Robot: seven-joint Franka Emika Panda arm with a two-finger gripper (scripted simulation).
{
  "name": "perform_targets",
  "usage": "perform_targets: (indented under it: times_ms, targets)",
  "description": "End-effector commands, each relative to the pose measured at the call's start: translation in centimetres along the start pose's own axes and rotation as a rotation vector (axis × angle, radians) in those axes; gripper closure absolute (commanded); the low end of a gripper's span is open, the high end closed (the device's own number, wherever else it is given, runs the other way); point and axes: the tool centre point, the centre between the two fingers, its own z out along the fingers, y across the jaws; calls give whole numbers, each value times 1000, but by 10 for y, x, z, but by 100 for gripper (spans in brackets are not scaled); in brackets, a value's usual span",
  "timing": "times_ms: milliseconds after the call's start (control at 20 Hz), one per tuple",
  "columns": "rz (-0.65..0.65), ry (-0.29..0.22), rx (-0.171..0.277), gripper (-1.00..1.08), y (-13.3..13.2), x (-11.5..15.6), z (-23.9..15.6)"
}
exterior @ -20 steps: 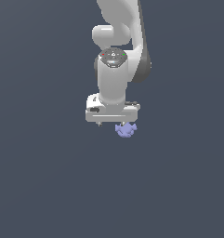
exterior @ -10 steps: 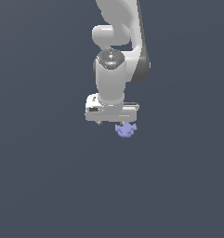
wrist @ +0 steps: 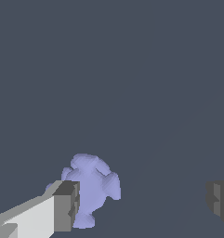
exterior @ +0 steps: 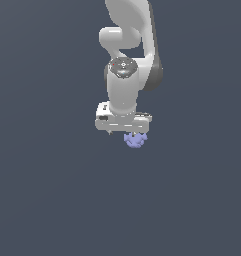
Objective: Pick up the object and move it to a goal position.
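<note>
Here we are at the approach, and the pick-up looks not yet done: the gripper point(exterior: 135, 134) hangs low over the plain grey counter point(exterior: 47, 190) with its jaws spread wide, released, nothing held between them. Going from the exterior view's left across, there is bare counter, then the white arm point(exterior: 126, 75) coming down near the middle, wrist pointed straight down and the flat hand block turned broadside to the camera. Just under that block, toward its right end, sits the object point(exterior: 135, 140), the knobbly periwinkle blob, resting on the counter as far as can be judged. The wrist view tells the finer story: the object point(wrist: 90, 188) lies right beside one finger point(wrist: 67, 206), partly hidden behind it, while the other finger sits well apart across an open gap. So the blob reads as off-centre in the jaws, hugging one side. Still to come, by my reckoning: centre or close on it, lift, and carry to the goal, and no goal marker shows in either view.
</note>
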Motion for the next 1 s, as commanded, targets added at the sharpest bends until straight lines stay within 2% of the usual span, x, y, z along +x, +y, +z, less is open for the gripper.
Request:
perform_targets:
  times_ms: [0,950]
  targets:
    - [37,1,1,-92,-4,-3,6]
    - [456,11,7,-92,-46,-43,63]
